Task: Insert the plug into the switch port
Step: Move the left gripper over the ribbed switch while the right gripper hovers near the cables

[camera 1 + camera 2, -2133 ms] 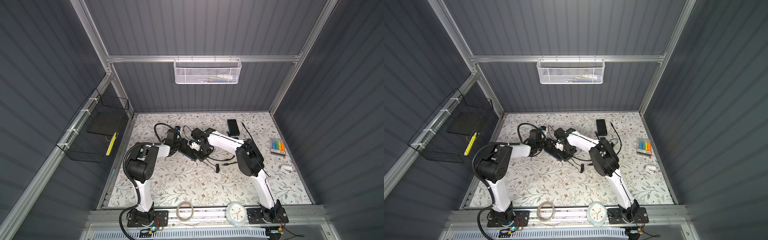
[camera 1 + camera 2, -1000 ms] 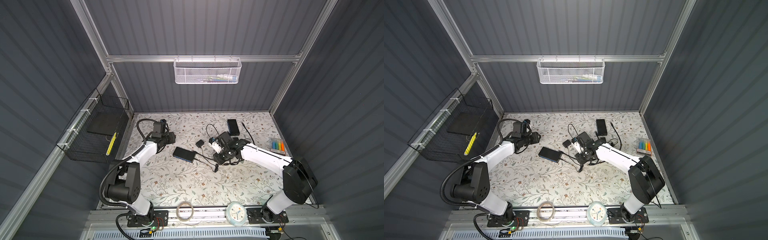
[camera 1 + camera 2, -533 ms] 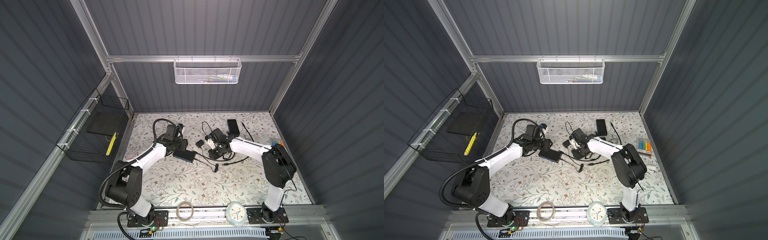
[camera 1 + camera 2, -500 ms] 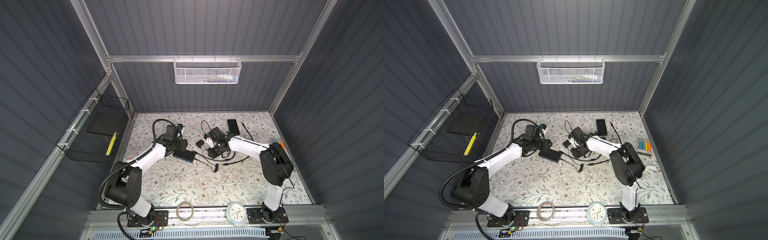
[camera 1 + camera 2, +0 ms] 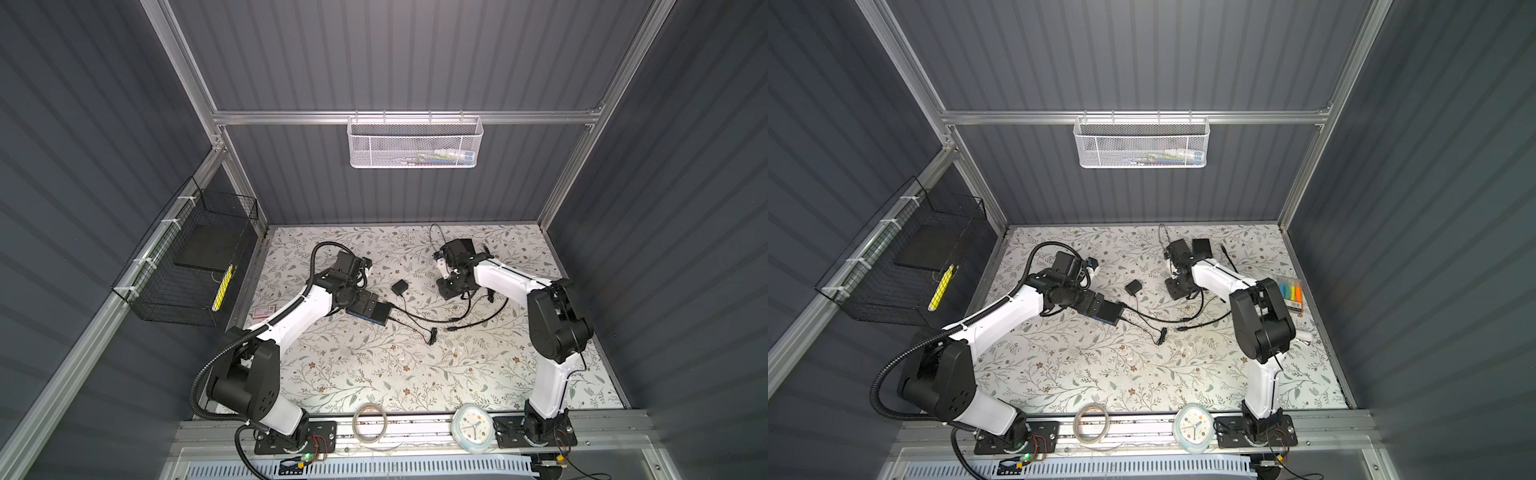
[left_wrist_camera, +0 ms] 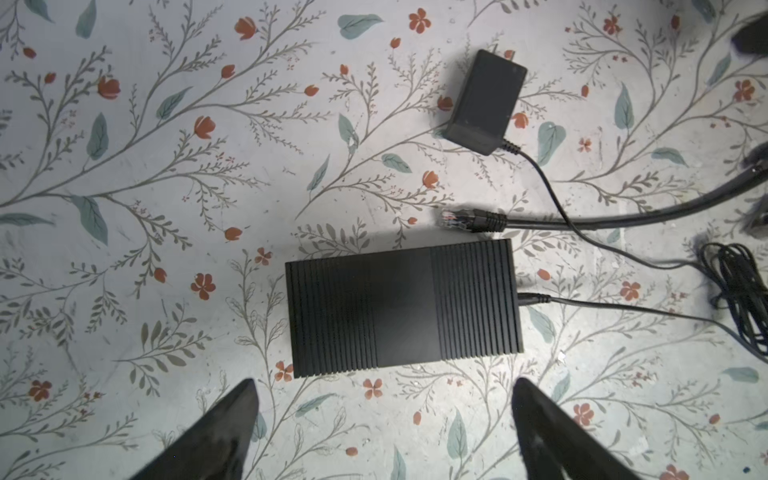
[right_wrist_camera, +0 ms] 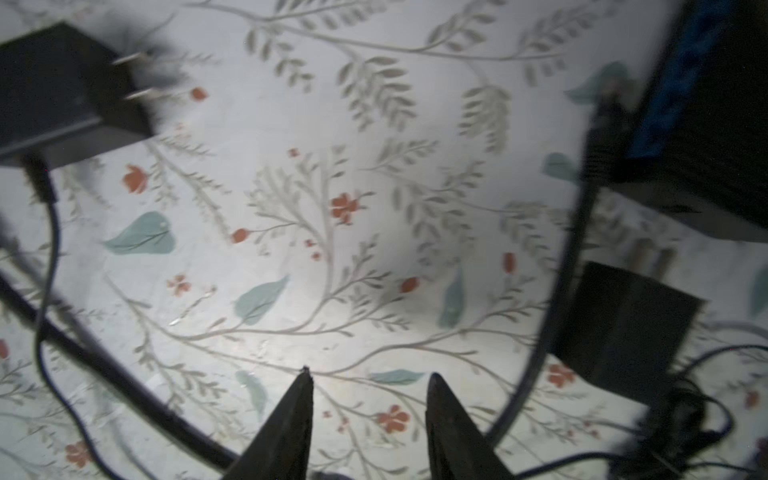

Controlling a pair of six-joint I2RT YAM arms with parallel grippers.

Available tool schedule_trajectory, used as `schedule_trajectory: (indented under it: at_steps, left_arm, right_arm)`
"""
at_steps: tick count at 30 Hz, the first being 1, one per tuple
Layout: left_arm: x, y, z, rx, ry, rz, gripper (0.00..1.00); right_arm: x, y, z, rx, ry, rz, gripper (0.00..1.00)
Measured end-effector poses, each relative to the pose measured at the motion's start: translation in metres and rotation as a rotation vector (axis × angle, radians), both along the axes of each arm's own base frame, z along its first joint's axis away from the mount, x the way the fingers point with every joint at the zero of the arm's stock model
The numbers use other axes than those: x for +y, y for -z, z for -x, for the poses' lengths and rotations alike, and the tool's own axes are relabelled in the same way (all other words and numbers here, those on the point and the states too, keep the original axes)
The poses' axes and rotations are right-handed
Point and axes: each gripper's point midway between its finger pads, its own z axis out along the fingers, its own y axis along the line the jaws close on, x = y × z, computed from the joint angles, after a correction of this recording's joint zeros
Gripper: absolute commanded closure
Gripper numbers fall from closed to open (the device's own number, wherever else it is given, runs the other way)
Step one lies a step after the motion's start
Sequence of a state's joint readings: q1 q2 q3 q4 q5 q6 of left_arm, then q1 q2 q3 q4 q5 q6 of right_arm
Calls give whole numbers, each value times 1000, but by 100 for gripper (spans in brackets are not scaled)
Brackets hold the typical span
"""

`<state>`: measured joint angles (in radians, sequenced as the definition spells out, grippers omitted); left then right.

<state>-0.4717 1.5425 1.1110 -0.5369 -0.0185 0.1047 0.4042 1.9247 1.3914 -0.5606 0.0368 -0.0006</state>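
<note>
Only the left wrist view shows the plug [image 6: 455, 219] clearly: loose on the mat [image 6: 166, 249] just beside the switch [image 6: 403, 307], not inserted, adapter [image 6: 484, 102] near. The blurred right wrist view shows the other black box's blue ports [image 7: 681, 83]. Left arm stretches toward table centre, left gripper [image 6: 384, 382] just by the switch with jaws spread wide and empty. Right arm is elbow-bent, right gripper [image 7: 370, 374] low over bare mat, jaws parted, holding nothing.
</note>
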Motion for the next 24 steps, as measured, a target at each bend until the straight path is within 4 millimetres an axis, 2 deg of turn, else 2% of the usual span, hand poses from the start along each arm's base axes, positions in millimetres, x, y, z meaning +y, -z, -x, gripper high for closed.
schedule_trajectory:
  at_steps: [3, 10, 14, 18, 24]
  left_arm:
    - [-7, 4, 5, -5, 80, -65, 3]
    - [-18, 28, 21, 15, 281, -224, 0]
    - [-21, 27, 24, -21, 388, -294, 0]
    - [-24, 27, 21, -63, 481, -342, 0]
    - [-30, 33, 14, -105, 611, -395, 0]
  right_arm:
    - [-16, 0, -9, -11, 52, -9, 54]
    - [-21, 15, 8, 30, 50, -20, 55]
    - [-30, 4, 13, 18, 58, -50, 54]
    - [-25, -6, 15, -8, 34, -89, 53]
    - [-19, 6, 26, 26, 13, -127, 54]
